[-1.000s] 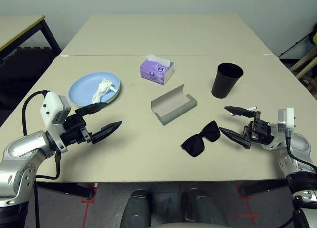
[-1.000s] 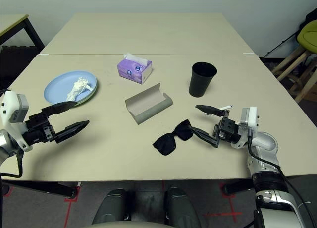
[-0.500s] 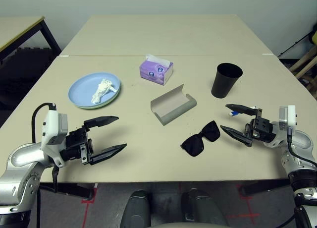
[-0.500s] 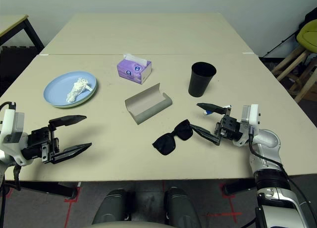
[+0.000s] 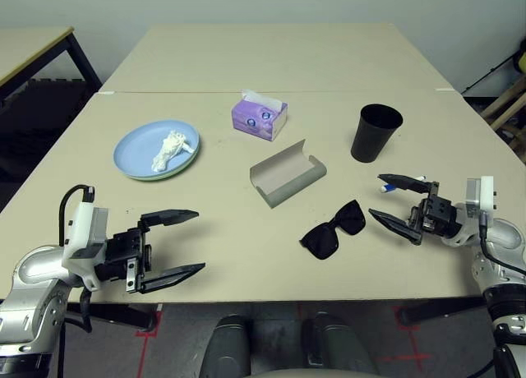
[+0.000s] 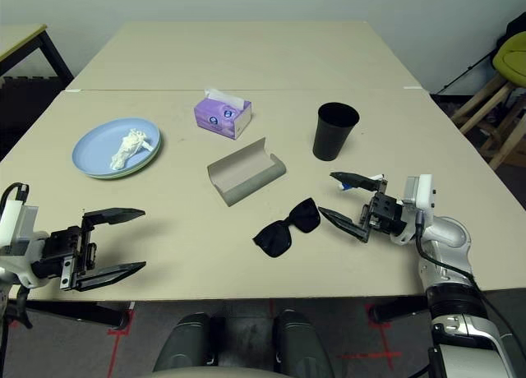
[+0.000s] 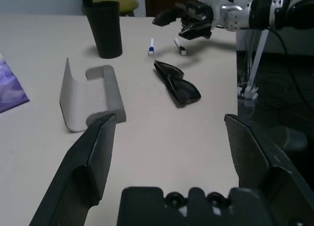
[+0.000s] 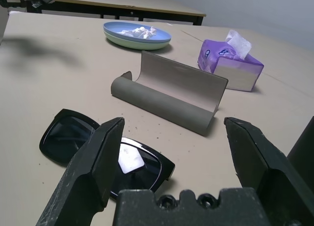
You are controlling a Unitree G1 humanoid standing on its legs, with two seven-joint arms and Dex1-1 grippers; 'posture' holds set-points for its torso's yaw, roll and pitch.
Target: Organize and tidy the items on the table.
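- The large light beige flat-topped table carries a seam line across it, beyond the purple cardboard tissue box.
- The purple tissue box stands near the middle of the table, with a white sheet poking from its top.
- A light blue round plate sits stacked on a pale green plate, whose rim peeks out along one side; the pair lies on the robot's left part of the table.
- A crumpled white tissue lies on the light blue plate.
- The grey oblong glasses case lies open in the middle of the table, its lid tilted upward, between the plates and the black plastic cup.
- The black cup stands upright on the robot's right side, beyond the right gripper.
- The black sunglasses lie folded on the table nearer the robot than the case, just beside the right gripper's fingers.
- Two white markers lie side by side near the right gripper, one with a blue tip, as the left wrist view shows.
- The left gripper hovers near the table's front edge, well apart from the plates, its two black fingers spread wide and empty.
- The right gripper points toward the sunglasses, its fingers spread wide with nothing between them.
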